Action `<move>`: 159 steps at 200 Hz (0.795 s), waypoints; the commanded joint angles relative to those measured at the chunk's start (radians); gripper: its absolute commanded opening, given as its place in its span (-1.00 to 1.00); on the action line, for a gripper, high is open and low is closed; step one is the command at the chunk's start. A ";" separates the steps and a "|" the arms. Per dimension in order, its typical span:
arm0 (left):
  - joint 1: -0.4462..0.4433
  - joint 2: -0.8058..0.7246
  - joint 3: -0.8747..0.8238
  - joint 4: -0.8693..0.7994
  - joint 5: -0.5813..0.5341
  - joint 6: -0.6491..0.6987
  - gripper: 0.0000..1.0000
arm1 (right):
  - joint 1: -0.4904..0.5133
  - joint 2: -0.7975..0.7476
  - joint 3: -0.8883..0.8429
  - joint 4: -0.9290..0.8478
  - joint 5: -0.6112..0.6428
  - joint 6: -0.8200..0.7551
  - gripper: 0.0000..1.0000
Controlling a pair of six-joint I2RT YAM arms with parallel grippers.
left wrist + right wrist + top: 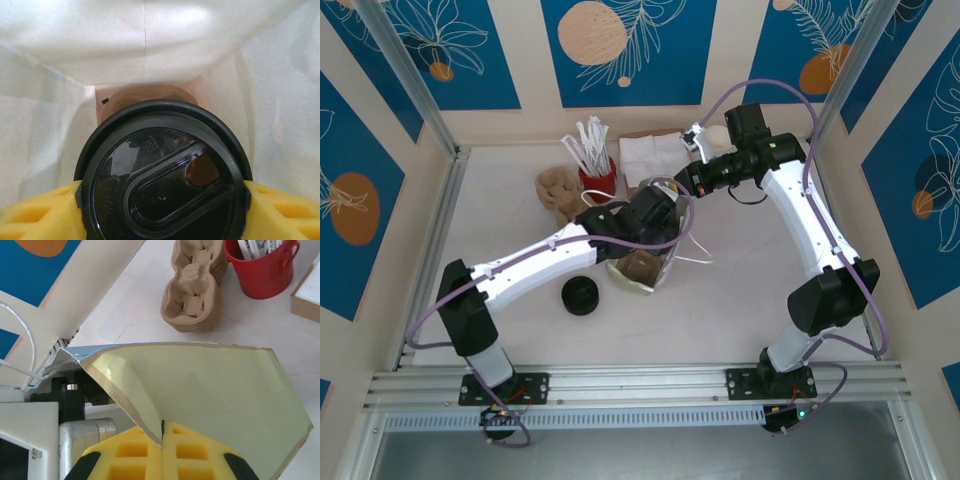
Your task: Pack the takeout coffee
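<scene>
The takeout coffee (pixel 165 175) wears its black lid with the sip hole showing and sits inside the white paper bag (pixel 50 125). My left gripper (pixel 162 210) is shut on the cup, a yellow finger (pixel 35 212) pressing each side just below the lid. The cup's body is hidden by the lid. In the top view the left gripper (pixel 655 215) reaches down into the bag (pixel 640 268) at mid-table. My right gripper (pixel 161 432) is shut on the bag's upper edge (pixel 210 390), holding the mouth open; it stands just behind the bag (pixel 692 178).
A low pile of black lids (pixel 582 295) lies left of the bag. Brown pulp cup carriers (pixel 557 190), a red bucket of white sticks (pixel 598 178) and a box of napkins (pixel 655 150) stand along the back. The frame posts and walls close in both sides.
</scene>
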 commanded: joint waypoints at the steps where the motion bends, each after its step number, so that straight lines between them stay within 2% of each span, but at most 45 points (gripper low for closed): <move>1: -0.007 -0.046 -0.030 0.080 -0.038 0.031 0.39 | 0.009 -0.028 -0.015 0.012 -0.076 0.003 -1.00; 60: -0.006 -0.046 -0.072 0.115 -0.059 0.053 0.39 | 0.018 -0.007 -0.002 -0.002 -0.088 0.016 -1.00; 159: -0.006 0.009 -0.036 0.110 -0.100 0.065 0.39 | 0.018 0.004 0.028 -0.036 -0.108 -0.013 -1.00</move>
